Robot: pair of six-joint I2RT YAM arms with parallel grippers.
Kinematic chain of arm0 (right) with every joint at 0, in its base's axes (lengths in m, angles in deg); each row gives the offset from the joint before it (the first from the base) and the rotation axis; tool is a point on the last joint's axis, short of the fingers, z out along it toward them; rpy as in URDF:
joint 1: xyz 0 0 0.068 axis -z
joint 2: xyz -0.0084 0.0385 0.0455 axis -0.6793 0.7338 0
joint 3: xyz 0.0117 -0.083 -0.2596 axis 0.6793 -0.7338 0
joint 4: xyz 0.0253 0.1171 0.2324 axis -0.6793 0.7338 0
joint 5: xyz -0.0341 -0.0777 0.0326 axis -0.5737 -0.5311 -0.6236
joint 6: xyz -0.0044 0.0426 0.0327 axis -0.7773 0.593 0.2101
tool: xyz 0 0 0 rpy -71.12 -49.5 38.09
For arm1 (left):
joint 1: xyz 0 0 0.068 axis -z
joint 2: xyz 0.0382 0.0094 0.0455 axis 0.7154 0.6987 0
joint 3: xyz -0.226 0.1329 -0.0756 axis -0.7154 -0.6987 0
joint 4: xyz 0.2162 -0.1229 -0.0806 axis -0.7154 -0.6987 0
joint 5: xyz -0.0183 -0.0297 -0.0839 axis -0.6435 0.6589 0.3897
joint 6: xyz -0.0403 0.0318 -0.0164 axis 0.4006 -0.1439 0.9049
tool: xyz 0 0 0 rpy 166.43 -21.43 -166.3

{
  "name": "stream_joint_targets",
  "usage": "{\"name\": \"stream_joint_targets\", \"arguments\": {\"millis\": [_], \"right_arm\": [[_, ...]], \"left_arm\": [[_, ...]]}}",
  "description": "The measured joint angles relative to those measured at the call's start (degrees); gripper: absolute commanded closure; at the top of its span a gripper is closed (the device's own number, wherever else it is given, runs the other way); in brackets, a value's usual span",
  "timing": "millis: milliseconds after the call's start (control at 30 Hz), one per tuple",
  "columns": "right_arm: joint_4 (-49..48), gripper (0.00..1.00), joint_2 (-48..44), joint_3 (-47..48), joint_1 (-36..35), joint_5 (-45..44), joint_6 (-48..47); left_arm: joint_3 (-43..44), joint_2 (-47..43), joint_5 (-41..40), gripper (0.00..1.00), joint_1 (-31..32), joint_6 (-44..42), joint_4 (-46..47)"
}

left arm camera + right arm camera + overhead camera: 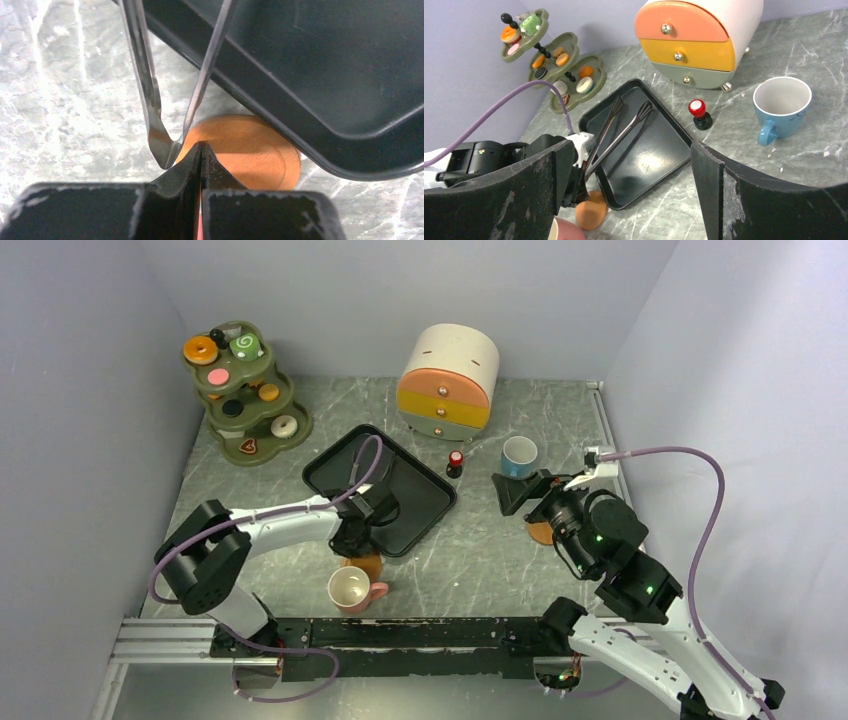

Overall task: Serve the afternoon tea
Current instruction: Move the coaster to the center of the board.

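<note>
Saucer (250,150) lies against the tray (325,100); left gripper (201,150) pinched closed above it, tongs (145,90) alongside; right gripper (631,145) gapes wide.

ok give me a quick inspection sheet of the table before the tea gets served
surface: grey marbled tabletop
job's things: pastries on the green stand; pink cup by a saucer at the tray's near corner; blue cup standing alone at the right; second saucer below the right gripper
clutter: black tray; drawer chest; small red-topped knob
grippers: left gripper shut beside metal tongs, their tips over the tray; right gripper open, holding nothing
cables: purple cable on each arm, left cable arcing over the tray, right cable looping wide
surroundings: plain walls on three sides
</note>
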Motion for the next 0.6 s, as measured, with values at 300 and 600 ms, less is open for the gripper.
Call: {"name": "stream_joint_targets", "arguments": {"millis": [300,600], "right_arm": [[0.02,0.09,-0.87,-0.35,0.0,-0.31,-0.39],[0.04,0.09,-1.18,-0.57,0.0,-0.68,-0.85]], "left_arm": [[-1.31,-1.27,0.22,0.95,-5.53,-0.26,-0.11],[-2.62,-2.36,-3.69,0.95,-7.54,2.99,-2.49]]}}
